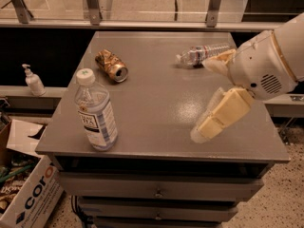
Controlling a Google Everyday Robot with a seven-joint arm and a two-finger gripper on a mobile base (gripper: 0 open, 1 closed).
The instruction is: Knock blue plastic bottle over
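Note:
The blue plastic bottle [96, 111] stands upright near the front left corner of the grey table [156, 91]. It is clear, with a white cap and a pale blue-and-white label. My gripper [202, 99] comes in from the right over the table's right half. Its two cream fingers [219, 118] are spread apart with nothing between them. It is well to the right of the bottle and does not touch it.
A crushed gold can [111, 65] lies behind the bottle. A smaller clear bottle [203, 54] lies on its side at the back right, just behind my gripper. A white pump dispenser [33, 80] stands on a ledge at left. A cardboard box [29, 194] sits on the floor at lower left.

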